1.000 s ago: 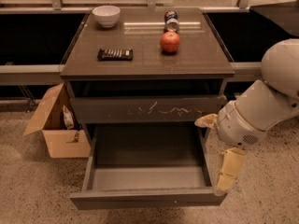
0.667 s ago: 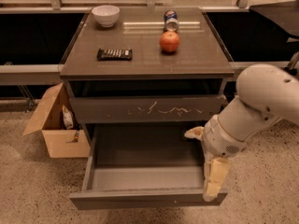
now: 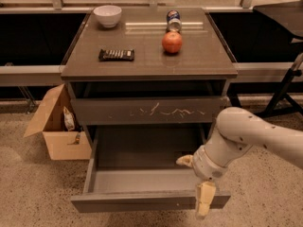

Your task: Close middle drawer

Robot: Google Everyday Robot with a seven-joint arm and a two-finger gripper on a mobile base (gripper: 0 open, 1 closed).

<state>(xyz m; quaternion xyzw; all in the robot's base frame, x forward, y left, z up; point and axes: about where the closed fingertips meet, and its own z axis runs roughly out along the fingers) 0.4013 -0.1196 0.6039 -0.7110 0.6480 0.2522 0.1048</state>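
Observation:
The middle drawer (image 3: 142, 201) is pulled far out at the bottom of the dark grey cabinet, and its inside shows empty. Its flat front faces me and has a tiny pale speck right of centre. Above it is the taller front with white scratch marks (image 3: 165, 111). My gripper (image 3: 194, 180) comes in from the right on a white arm (image 3: 255, 136), at the right end of the open drawer. One pale finger (image 3: 204, 200) hangs over the drawer front. The other finger (image 3: 184, 161) points into the drawer. The fingers stand apart with nothing between them.
On the cabinet top (image 3: 142, 63) are a white bowl (image 3: 107, 15), a can (image 3: 173, 20), a red apple (image 3: 172, 42) and a dark snack bar (image 3: 116, 55). An open cardboard box (image 3: 57, 126) stands on the floor to the left. A black stand leg (image 3: 284, 89) is at the right.
My arm has swung left and down, bringing the gripper from beside the cabinet's right side to the right end of the open drawer's front. The drawer has not moved.

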